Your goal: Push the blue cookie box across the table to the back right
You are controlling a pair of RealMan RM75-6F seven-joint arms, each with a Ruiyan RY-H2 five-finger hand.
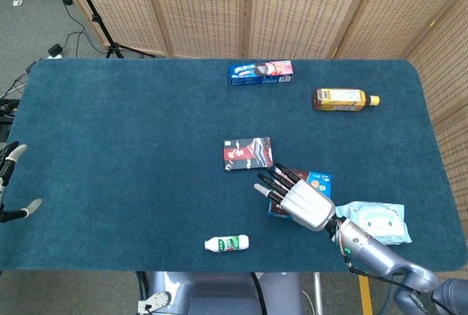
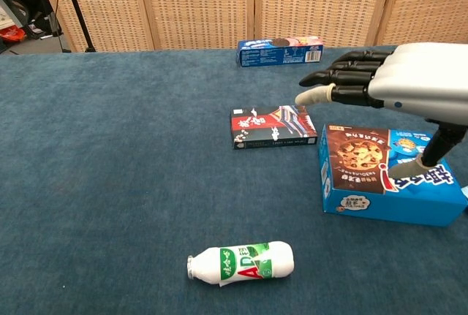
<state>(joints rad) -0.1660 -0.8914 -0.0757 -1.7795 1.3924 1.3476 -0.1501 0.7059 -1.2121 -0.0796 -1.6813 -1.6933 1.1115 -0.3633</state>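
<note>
The blue cookie box [image 1: 319,182] [image 2: 365,176] lies flat at the front right of the table, its lid showing chocolate cookies. My right hand [image 1: 301,202] [image 2: 409,81] hovers above it, flat, with the fingers stretched out toward the back left and nothing held. In the chest view its thumb hangs down in front of the box's top face. My left hand [image 1: 11,180] shows only partly at the far left edge of the head view, off the table, with its fingers apart and holding nothing.
A dark red box [image 1: 248,153] [image 2: 273,126] lies just behind and left of the cookie box. A long blue biscuit pack [image 1: 260,71] and a tea bottle [image 1: 344,99] sit at the back. A white-green bottle [image 1: 227,243] and a pale blue packet [image 1: 373,220] are near the front edge.
</note>
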